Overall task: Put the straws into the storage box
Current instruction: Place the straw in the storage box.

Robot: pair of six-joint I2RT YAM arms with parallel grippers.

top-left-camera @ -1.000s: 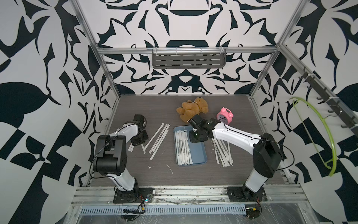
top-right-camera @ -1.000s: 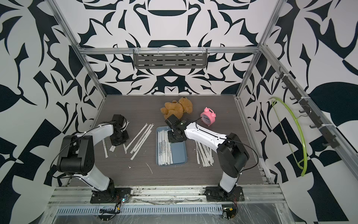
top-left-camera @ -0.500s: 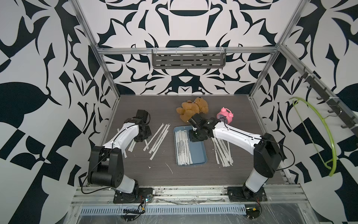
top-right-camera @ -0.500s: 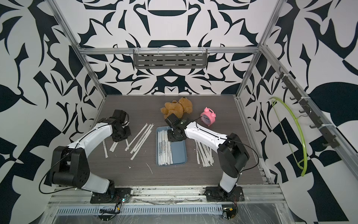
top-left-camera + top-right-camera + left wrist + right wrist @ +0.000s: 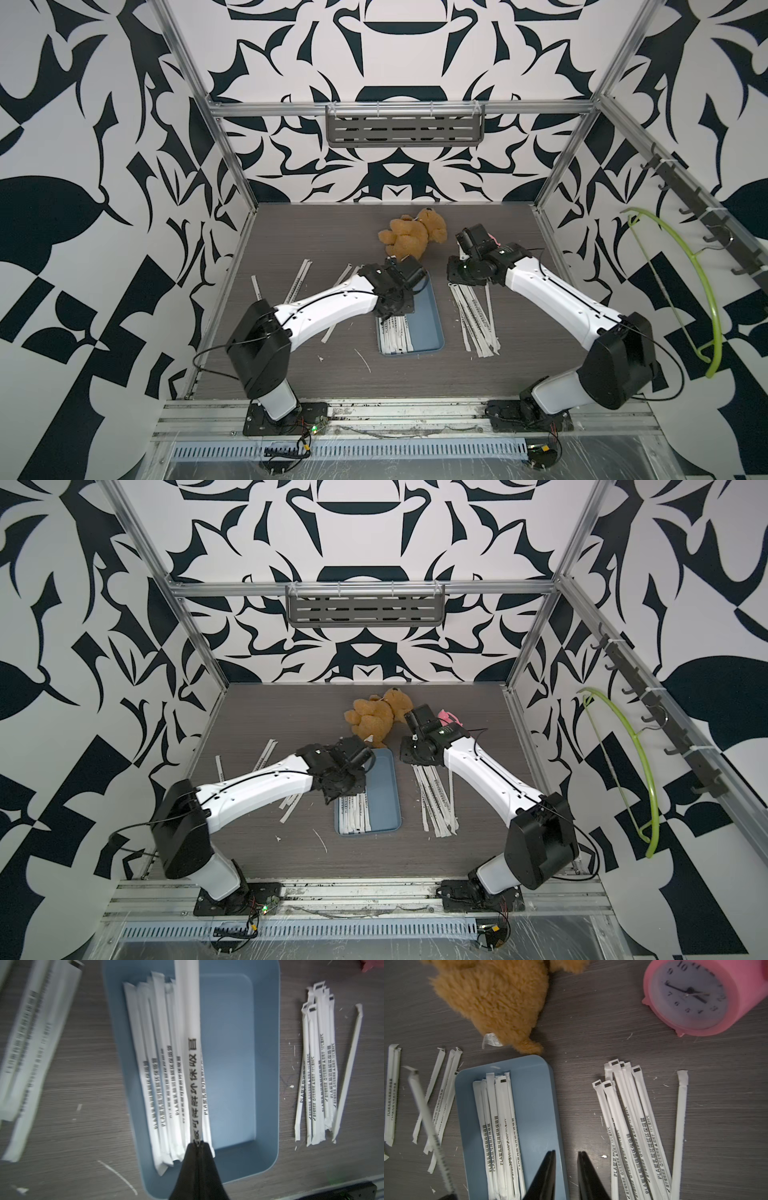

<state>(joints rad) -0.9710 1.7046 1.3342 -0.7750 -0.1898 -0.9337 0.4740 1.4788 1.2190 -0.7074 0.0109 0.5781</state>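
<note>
Top views both show loose straws (image 5: 305, 270) scattered on the left part of the desk (image 5: 291, 232), some partly hidden under the left arm. A few small white scraps (image 5: 361, 359) lie on the near side of them.

In the left wrist view the left gripper (image 5: 198, 1144) has its fingers (image 5: 190, 1159) pressed together on the end of one held straw (image 5: 192, 1053). This straw runs lengthwise over the storage box (image 5: 239, 1064). The box sits mid-desk, its long side pointing away from the robot. More boxed straws (image 5: 158, 1064) lie side by side along its left half, and the right half is bare. A brown teddy bear (image 5: 411, 241) lies just beyond the box's far rim.

Right of the box, the right wrist view shows the right gripper (image 5: 565, 1159). Its fingers (image 5: 546, 1176) are a little apart with nothing between them, above the box's right rim and the strip of desk beside it. Next comes a pile of straws (image 5: 633, 1126) fanned on the desk, near the box but apart from it. A single straw (image 5: 680, 1126) lies just to the pile's right. A pink alarm clock (image 5: 691, 995) sits beyond the pile, right of the bear. A green hanger (image 5: 702, 291) hangs from hooks on the right wall.
</note>
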